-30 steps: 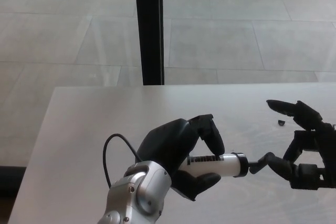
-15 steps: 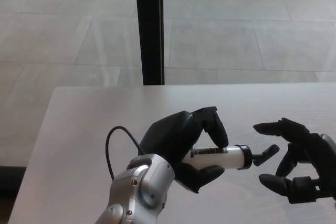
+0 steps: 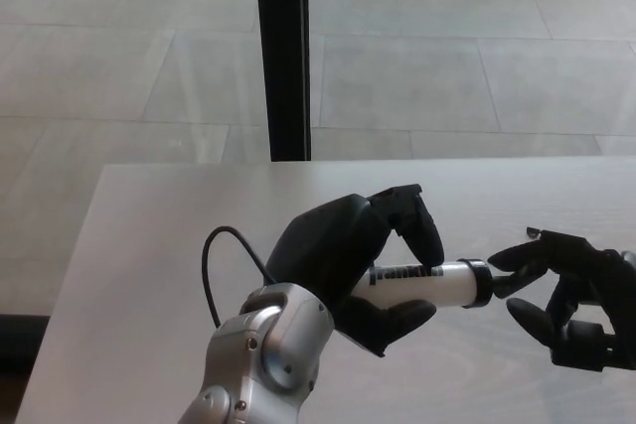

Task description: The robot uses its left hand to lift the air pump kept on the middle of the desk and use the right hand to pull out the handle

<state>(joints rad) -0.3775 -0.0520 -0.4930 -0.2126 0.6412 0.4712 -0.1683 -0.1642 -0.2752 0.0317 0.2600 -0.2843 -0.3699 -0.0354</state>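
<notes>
Air pump (image 3: 429, 283): white cylinder with black end cap, held roughly level above the near part of the pale desk (image 3: 149, 245). Left hand (image 3: 348, 267) wraps around its left portion, fingers closed on the barrel. Right hand (image 3: 566, 295) sits at the pump's right end, fingers narrowed around the handle end; actual grip cannot be confirmed.
</notes>
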